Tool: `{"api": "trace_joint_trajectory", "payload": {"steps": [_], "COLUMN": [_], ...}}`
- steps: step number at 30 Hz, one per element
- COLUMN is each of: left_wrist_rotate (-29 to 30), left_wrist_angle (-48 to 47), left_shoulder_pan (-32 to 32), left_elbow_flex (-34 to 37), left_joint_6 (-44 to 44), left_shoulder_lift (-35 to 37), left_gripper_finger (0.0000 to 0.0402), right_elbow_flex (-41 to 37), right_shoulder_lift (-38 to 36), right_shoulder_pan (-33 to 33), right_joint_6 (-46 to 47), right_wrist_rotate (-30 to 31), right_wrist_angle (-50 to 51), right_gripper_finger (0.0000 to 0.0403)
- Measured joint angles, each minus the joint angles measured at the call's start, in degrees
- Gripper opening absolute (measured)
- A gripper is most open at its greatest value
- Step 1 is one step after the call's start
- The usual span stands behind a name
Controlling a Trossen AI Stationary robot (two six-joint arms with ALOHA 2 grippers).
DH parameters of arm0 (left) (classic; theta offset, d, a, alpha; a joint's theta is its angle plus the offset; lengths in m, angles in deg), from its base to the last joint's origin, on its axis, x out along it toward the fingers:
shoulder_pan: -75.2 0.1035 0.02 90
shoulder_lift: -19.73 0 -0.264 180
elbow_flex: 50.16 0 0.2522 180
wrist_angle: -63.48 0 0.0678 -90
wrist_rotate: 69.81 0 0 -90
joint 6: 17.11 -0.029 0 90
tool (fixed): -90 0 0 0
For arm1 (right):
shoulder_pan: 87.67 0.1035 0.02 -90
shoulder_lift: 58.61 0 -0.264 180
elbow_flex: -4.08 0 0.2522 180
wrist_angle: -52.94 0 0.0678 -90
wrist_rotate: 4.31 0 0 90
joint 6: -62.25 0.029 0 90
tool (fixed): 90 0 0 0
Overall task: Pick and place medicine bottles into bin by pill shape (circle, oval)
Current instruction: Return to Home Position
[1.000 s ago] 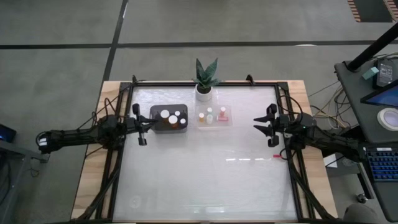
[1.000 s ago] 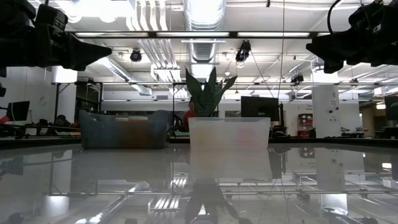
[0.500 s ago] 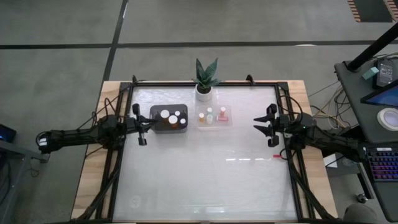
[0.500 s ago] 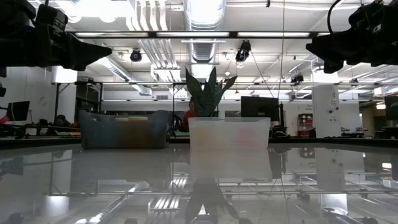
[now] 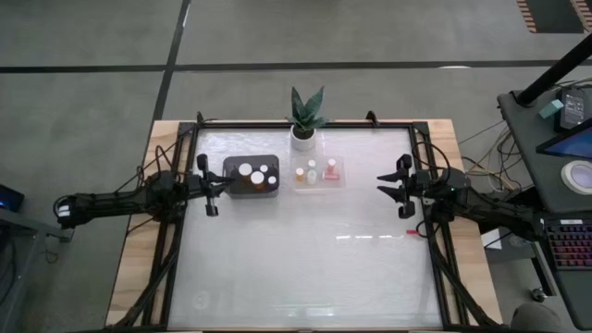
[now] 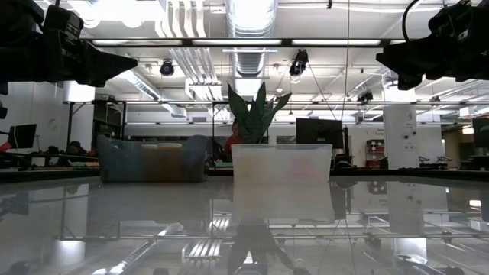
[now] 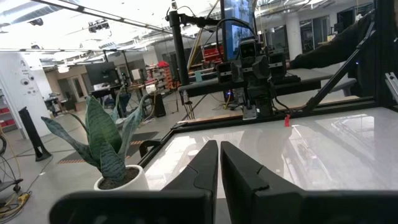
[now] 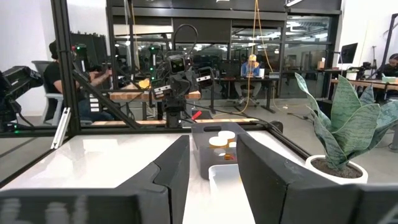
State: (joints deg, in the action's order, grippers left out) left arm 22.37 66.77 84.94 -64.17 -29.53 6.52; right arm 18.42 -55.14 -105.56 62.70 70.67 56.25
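At the worktop's (image 5: 305,268) sides, clenched left jaws and released right jaws should retract level, avoiding the black bin (image 5: 230,190).

Grey concrete floor (image 5: 92,55) crossed by dark lines, dark side desk (image 5: 527,153) with keyboard (image 5: 566,244) at the right, silver ceiling ducts (image 6: 246,21), bright strip lights (image 6: 191,43), black-framed glass partitions (image 8: 280,56), distant monitors (image 6: 317,131)

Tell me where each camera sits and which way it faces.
High: above the table, looking straight down; left arm and right arm show.
Low: at tabletop height, facing the plant; arms at top corners.
Left wrist: faces the right arm; left end effector, shut, shows.
Right wrist: faces the left arm; right end effector, open, shows.
Both wrist views share the plant.
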Motion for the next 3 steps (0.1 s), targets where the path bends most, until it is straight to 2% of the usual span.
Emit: {"api": "trace_joint_trajectory", "payload": {"steps": [3], "left_wrist_rotate": [0.0], "left_wrist_angle": [0.0], "left_shoulder_pan": [0.0], "left_elbow_flex": [0.0], "left_joint_6": [0.0], "left_shoulder_lift": [0.0], "left_gripper_finger": [0.0003], "right_elbow_flex": [0.0], "right_shoulder_lift": [0.0], "right_shoulder_pan": [0.0], "right_joint_6": [0.0], "right_wrist_rotate": [0.0], "right_wrist_angle": [0.0], "right_gripper_finger": [0.0121]}}
